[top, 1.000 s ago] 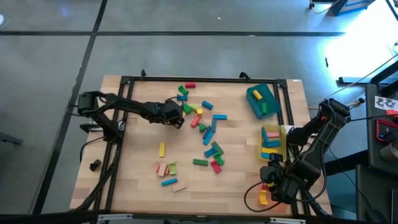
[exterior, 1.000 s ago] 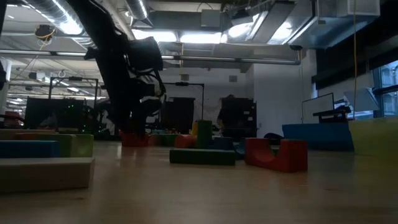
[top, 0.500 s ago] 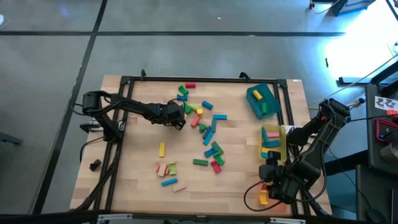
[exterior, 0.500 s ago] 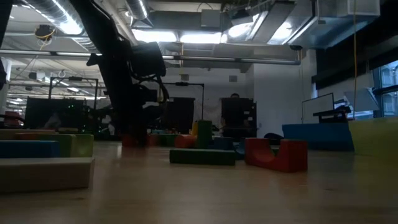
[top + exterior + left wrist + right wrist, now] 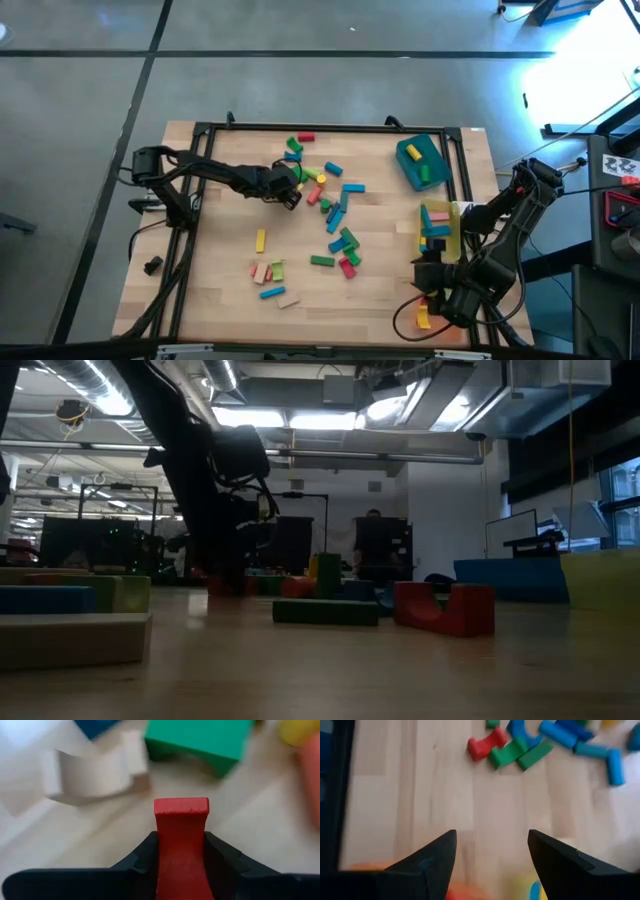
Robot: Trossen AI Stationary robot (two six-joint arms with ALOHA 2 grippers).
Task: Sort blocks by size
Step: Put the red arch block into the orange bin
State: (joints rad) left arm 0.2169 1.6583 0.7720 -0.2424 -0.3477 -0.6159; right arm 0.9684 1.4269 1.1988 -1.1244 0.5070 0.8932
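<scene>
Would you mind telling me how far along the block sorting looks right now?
Partly done. The teal tray, yellow tray and orange tray each already hold a few blocks. The left gripper is shut on a red block. The right gripper waits open near the orange tray. Many loose blocks remain.

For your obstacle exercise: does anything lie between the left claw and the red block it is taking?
Nothing visible does. The left claw already has the red block between its fingers. A pale arched block and a green block lie beyond it.
</scene>
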